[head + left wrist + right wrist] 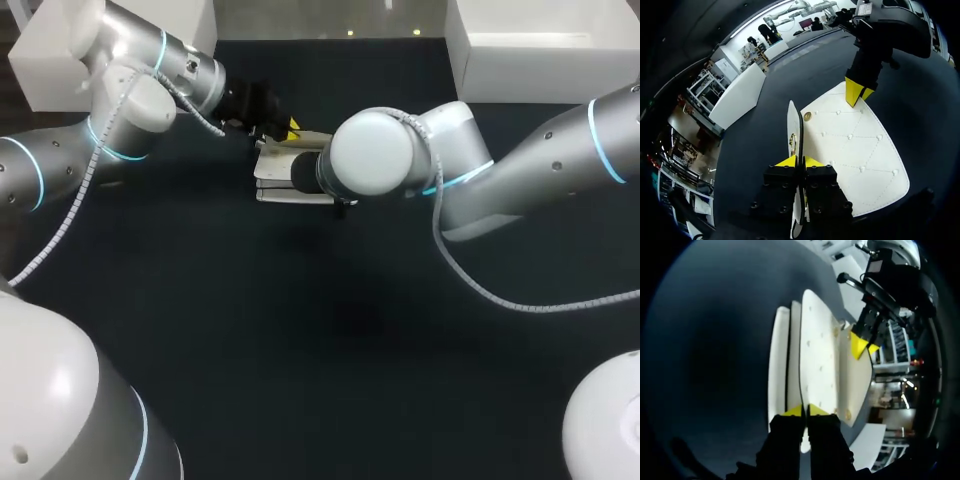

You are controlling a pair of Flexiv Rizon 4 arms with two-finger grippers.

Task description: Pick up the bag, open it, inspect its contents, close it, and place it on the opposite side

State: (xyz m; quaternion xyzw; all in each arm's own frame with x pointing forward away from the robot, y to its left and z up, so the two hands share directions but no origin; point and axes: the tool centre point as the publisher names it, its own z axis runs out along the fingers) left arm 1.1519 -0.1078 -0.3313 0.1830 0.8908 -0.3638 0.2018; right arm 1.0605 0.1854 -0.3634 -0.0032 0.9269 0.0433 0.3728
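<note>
A white quilted bag [290,180] stands upright on the dark table at the middle back. In the left wrist view its flap [794,125] stands up edge-on from the studded panel [855,150]. My left gripper [800,161] is shut on that flap. My right gripper [805,411] is shut on the thin edge of a bag layer [815,350] at the opposite side; the two grippers face each other across the bag. In the head view the left gripper [285,128] shows at the bag's far edge. The right arm's wrist [370,150] hides its own fingers there.
A white bin [545,40] stands at the back right and a white box [60,50] at the back left. The dark tabletop [330,340] stretches open in front of the bag.
</note>
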